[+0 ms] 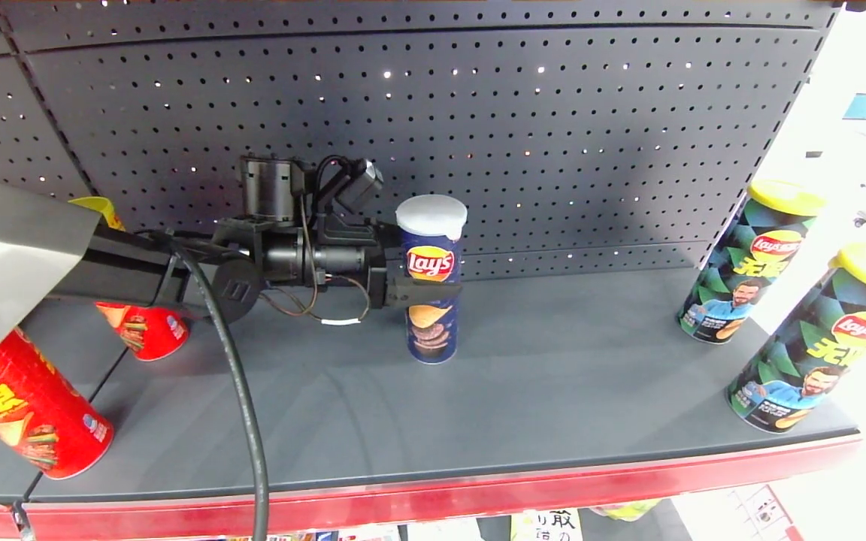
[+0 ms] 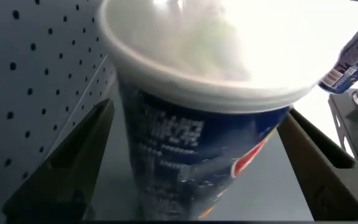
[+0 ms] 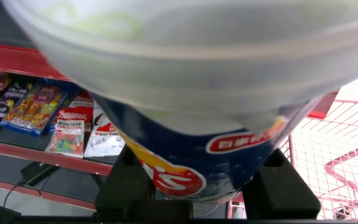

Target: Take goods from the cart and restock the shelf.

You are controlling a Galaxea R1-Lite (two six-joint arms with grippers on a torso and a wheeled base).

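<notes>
A blue chips can (image 1: 431, 282) with a white lid stands upright on the dark shelf (image 1: 568, 361), near the pegboard back wall. My left gripper (image 1: 440, 287) reaches in from the left at mid-height of the can, one finger passing in front of it. In the left wrist view the can (image 2: 191, 155) sits between the fingers (image 2: 86, 155) of the open left gripper (image 2: 194, 112), with a thin gap on one side. My right gripper (image 3: 201, 186) is shut on a second blue chips can (image 3: 185, 149), held off the shelf close to its camera.
Two red cans (image 1: 31, 409) (image 1: 143, 327) stand at the shelf's left. Two dark green cans with yellow lids (image 1: 749, 263) (image 1: 816, 338) stand at its right end. The shelf has a red front edge (image 1: 433, 496). A red wire cart (image 3: 340, 162) and lower shelves of snack packs (image 3: 73, 124) lie beyond the held can.
</notes>
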